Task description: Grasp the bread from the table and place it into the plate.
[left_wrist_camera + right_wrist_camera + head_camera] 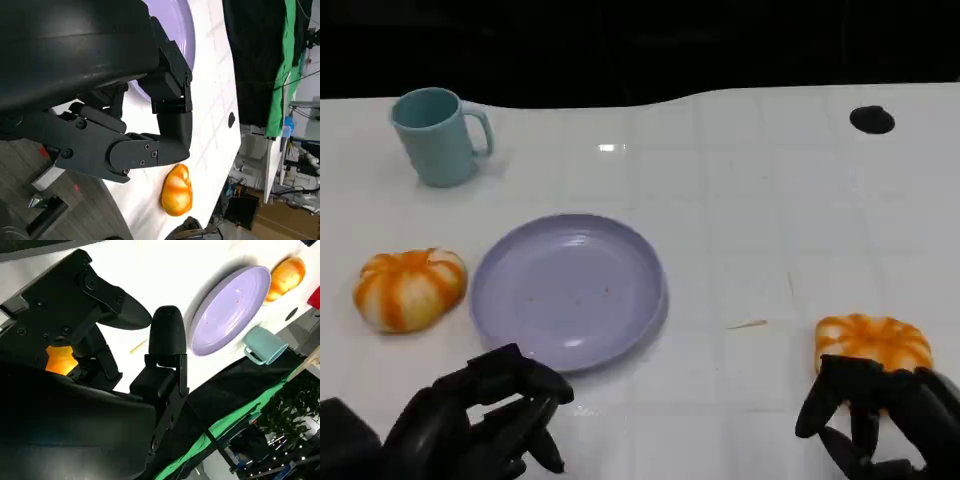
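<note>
table (770,220): white and glossy, crossed by a faint grid of lines; its far edge runs in a gentle wave
light: a small bright glare spot (609,148) on the table near the far edge
hole (872,120): a round black opening in the table near the far right corner
backdrop (640,45): black cloth hanging behind the far edge of the table
green cloth (287,60): a strip hanging beside the black cloth, also seen in the right wrist view
floor (20,165): grey wood-look planks beside the table
plants (295,405): dark green foliage beyond the cloth
clutter: cardboard boxes (280,220) and equipment beyond the table, too small to tell apart
</note>
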